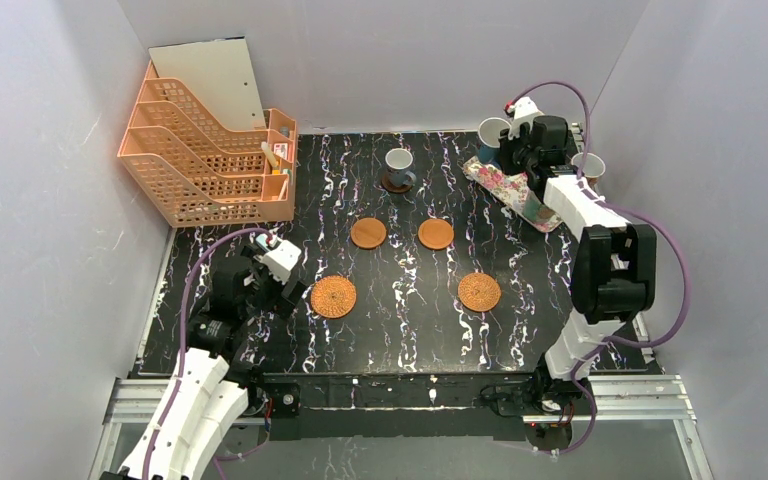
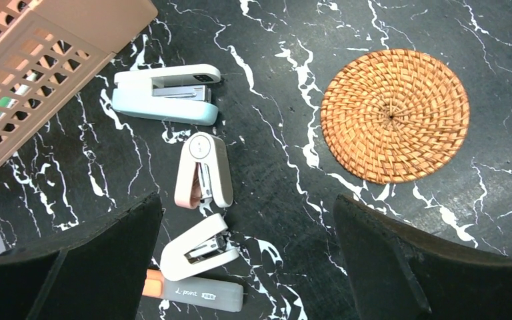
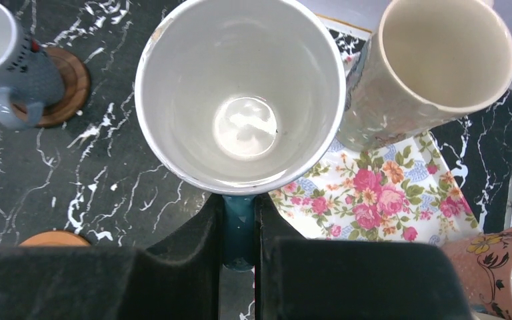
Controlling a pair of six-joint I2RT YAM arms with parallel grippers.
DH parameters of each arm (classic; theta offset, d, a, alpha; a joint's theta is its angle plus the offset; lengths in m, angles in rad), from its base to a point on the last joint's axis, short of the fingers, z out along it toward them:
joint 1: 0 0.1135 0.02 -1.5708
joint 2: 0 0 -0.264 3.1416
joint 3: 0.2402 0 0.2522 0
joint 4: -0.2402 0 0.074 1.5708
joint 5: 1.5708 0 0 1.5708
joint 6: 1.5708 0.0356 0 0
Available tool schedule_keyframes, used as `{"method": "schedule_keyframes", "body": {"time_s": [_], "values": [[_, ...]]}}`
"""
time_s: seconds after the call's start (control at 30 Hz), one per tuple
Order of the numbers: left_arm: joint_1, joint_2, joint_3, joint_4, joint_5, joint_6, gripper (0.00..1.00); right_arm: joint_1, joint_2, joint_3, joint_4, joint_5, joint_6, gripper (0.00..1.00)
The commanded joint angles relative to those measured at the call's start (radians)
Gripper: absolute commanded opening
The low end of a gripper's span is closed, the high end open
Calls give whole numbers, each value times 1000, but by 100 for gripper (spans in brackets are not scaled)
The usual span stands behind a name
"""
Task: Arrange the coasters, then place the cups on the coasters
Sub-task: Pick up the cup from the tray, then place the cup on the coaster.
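Coasters: left wicker coaster (image 1: 333, 297) and right wicker coaster (image 1: 479, 291) in the near row on the black marbled table (image 1: 400, 335), well apart. Left wooden coaster (image 1: 368, 233) and right wooden coaster (image 1: 436, 234) in the row behind, closer together, both bare. Dark coaster (image 3: 70, 83) farther back, carrying the small blue cup (image 1: 399, 162), upright, handle toward the near side in the right wrist view.

Right hand (image 3: 239, 220) at the far right of the table, over the far part of the floral tray (image 3: 373, 193). Fingers pressed close on the teal handle of the held blue cup (image 3: 240, 93), white interior facing the camera, nothing inside. No telling whether this cup rests on the table or hangs clear of it.

Beige cup (image 3: 440, 60) just beside the held blue cup, its foot meeting the tray, leaning in the view. Orange-brown cup (image 3: 497, 267) with a painted flower pattern at the lower right corner of the right wrist view, mostly cut off.

Left hand (image 2: 247, 207) above the near left part of the table, fingers spread wide with nothing between them. Below it, a pale blue stapler (image 2: 163, 93), a pink stapler (image 2: 203, 170), a white stapler (image 2: 197, 257) and a grey marker (image 2: 193, 291), in a line beside the orange file rack (image 1: 205, 150). Left wicker coaster to their right.
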Motion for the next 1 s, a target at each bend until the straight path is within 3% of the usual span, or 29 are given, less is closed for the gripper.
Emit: {"method": "schedule_keyframes", "body": {"time_s": [0.0, 0.27, 0.7, 0.83, 0.97], "values": [[-3, -16, -12, 17, -37, -14, 98, -2, -97, -2, 86, -71, -3, 1], [-3, 63, -2, 22, -29, -27, 98, -3, -173, 11, -74, -170, 15, 1], [-3, 17, -19, 48, -108, -59, 98, -1, -305, 119, -353, -296, 82, 1], [0, -6, -23, 50, -107, -65, 98, 23, -325, 158, -383, -355, 108, 1], [15, -40, -30, 53, -103, -70, 98, 44, -382, 93, -318, -476, 143, 1]]}}
